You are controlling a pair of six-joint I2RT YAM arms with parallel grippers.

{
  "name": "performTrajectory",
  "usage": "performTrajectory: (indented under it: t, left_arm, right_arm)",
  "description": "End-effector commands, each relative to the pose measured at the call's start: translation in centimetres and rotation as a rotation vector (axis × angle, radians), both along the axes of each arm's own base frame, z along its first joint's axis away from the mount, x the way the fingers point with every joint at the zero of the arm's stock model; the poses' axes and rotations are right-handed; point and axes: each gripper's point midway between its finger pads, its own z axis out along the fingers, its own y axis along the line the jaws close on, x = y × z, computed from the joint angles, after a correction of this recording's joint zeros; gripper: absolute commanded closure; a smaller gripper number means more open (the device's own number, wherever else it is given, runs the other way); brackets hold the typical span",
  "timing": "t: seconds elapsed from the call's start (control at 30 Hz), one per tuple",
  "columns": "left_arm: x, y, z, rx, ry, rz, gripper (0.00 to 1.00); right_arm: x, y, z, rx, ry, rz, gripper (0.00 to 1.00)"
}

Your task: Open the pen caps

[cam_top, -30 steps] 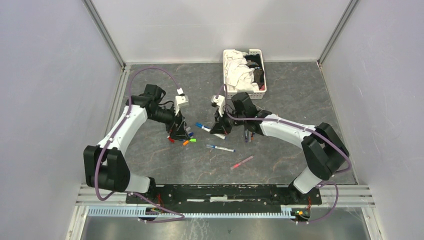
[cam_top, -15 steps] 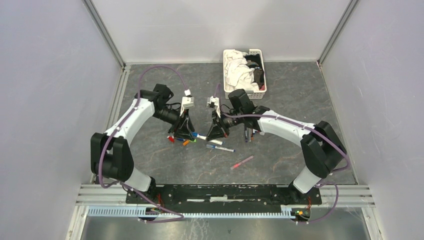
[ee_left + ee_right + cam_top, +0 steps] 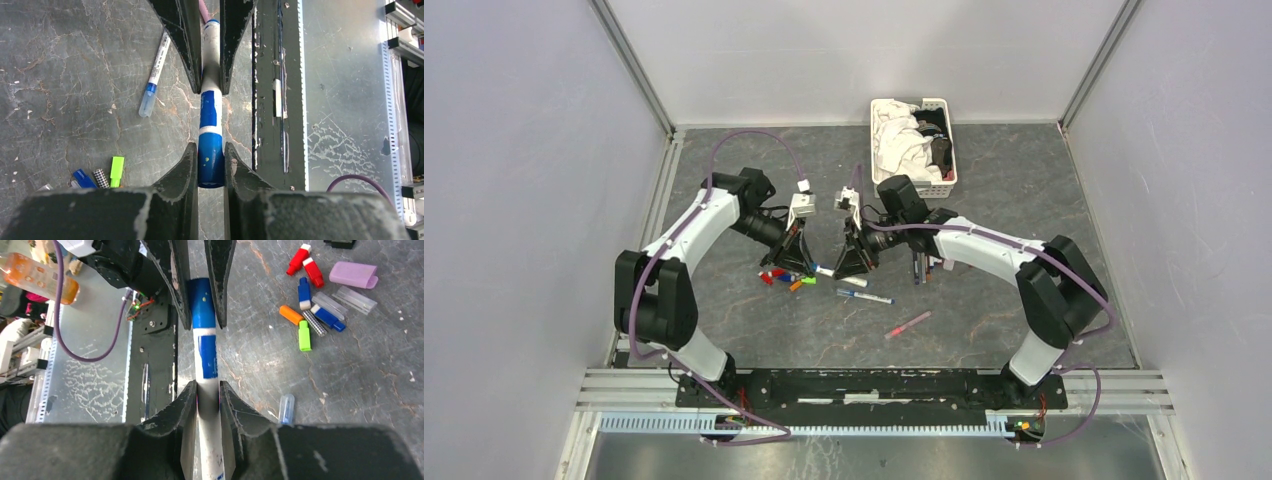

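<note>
One pen [image 3: 825, 270] with a white barrel [image 3: 207, 405] and a blue cap [image 3: 210, 160] spans the gap between my two grippers, well above the table. My left gripper [image 3: 210, 150] [image 3: 800, 262] is shut on the blue cap. My right gripper [image 3: 207, 390] [image 3: 852, 264] is slightly open around the white barrel at the other end. Each wrist view shows the opposite gripper's fingers [image 3: 185, 45] [image 3: 220, 275] at the top. Loose pen caps [image 3: 782, 278] lie below the left gripper: red [image 3: 299, 257], lilac [image 3: 353, 275], orange [image 3: 290, 315], green [image 3: 304, 336] and blue [image 3: 330, 319].
A capped blue pen [image 3: 864, 296] and a pink pen [image 3: 908, 324] lie on the table nearer the arm bases. More pens [image 3: 921, 268] lie under the right forearm. A white basket [image 3: 945, 150] of cloths stands at the back. Another pen [image 3: 155, 75] lies beside the held one.
My left arm shifted slightly right, and its jaws closed from wide open onto the blue cap. The right gripper shifted slightly left, its jaws opening slightly around the pen.
</note>
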Motion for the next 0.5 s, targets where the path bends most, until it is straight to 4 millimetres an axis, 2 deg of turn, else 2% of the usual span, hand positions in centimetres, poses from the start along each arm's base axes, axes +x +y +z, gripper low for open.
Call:
performTrajectory:
  t: [0.0, 0.17, 0.23, 0.33, 0.37, 0.47]
  left_arm:
    - [0.4, -0.6, 1.7, -0.058, -0.081, -0.027, 0.98]
    - [0.3, -0.5, 1.7, -0.049, -0.094, -0.019, 0.98]
    - [0.2, -0.4, 1.7, -0.044, -0.100, -0.020, 0.98]
    - [0.5, -0.1, 1.6, -0.008, -0.106, -0.001, 0.98]
    - [0.9, 0.1, 1.5, 0.010, -0.119, 0.008, 0.98]
    - [2.1, 1.0, 1.5, 0.090, -0.162, 0.070, 0.98]
  right_arm:
    - [-0.1, 2.0, 0.7, 0.084, 0.030, 0.015, 0.71]
    - [-0.6, 3.0, 0.4, 0.105, 0.065, 0.030, 0.67]
    - [-0.5, 3.1, 0.7, 0.116, 0.064, 0.025, 0.75]
    - [-0.3, 2.8, 0.4, 0.102, 0.057, 0.004, 0.97]
    - [-0.2, 2.6, 0.2, 0.091, 0.051, -0.009, 1.00]
    - [-0.1, 1.2, -1.3, 0.047, 0.034, -0.047, 1.00]
